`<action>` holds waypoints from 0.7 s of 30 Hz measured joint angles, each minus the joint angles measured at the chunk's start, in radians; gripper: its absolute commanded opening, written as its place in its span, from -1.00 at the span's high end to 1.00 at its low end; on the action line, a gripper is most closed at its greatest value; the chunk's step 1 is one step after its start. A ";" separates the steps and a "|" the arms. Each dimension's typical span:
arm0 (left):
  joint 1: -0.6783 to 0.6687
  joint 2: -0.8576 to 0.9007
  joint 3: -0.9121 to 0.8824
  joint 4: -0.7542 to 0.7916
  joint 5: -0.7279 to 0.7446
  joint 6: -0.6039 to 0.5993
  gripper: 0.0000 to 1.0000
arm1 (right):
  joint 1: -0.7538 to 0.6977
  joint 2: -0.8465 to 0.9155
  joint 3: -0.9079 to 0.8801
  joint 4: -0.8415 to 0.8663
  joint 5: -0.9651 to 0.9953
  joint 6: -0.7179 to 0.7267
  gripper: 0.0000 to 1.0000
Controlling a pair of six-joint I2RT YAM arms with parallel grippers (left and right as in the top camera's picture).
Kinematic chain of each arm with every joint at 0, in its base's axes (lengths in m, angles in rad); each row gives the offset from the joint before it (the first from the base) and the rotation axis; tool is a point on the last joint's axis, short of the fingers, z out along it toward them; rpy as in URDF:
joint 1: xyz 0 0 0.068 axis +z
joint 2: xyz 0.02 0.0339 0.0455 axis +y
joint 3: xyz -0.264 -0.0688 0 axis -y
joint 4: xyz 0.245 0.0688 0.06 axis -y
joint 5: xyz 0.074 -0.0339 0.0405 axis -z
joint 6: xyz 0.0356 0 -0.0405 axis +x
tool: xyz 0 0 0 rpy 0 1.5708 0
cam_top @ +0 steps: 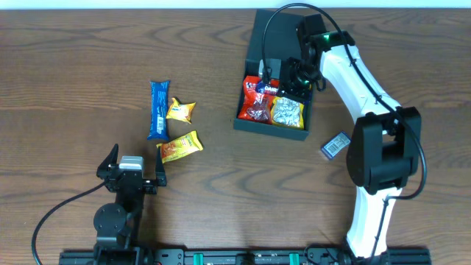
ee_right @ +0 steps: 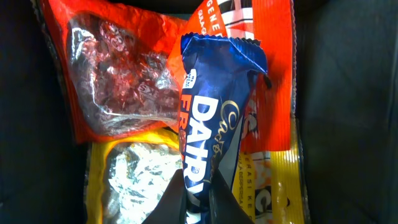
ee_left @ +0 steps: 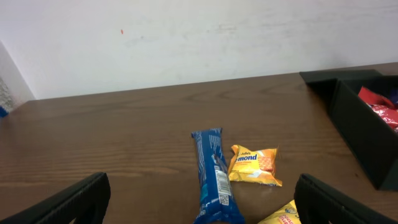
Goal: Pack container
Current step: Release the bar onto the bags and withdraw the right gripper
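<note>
Container [cam_top: 268,131] lies directly beneath right jaws, which are clenched on a blue chocolate bar [ee_right: 214,124]; left jaws released, over worktop [cam_top: 73,73], well apart from it.

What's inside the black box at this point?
The container holds a red clear-window packet, a yellow packet, and a blue chocolate bar pinched by the right tool over an orange-red wrapper. They cover the floor and anything beneath.
</note>
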 measured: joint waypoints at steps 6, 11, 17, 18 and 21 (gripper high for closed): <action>0.000 0.000 0.000 0.000 0.000 0.000 -0.91 | -0.021 0.001 0.000 0.017 -0.001 -0.019 0.97; 0.000 0.000 0.000 0.000 0.000 0.000 -0.91 | -0.042 0.031 0.002 0.019 -0.019 -0.023 0.97; 0.000 0.000 0.000 0.000 0.000 0.000 -0.91 | -0.043 0.068 0.003 -0.012 -0.060 -0.023 0.97; 0.000 0.000 0.000 0.000 0.000 0.000 -0.90 | -0.044 0.068 0.003 -0.011 -0.061 -0.024 0.97; 0.000 0.000 0.000 0.000 0.000 0.000 -0.91 | -0.044 0.076 0.005 0.000 -0.068 -0.024 0.98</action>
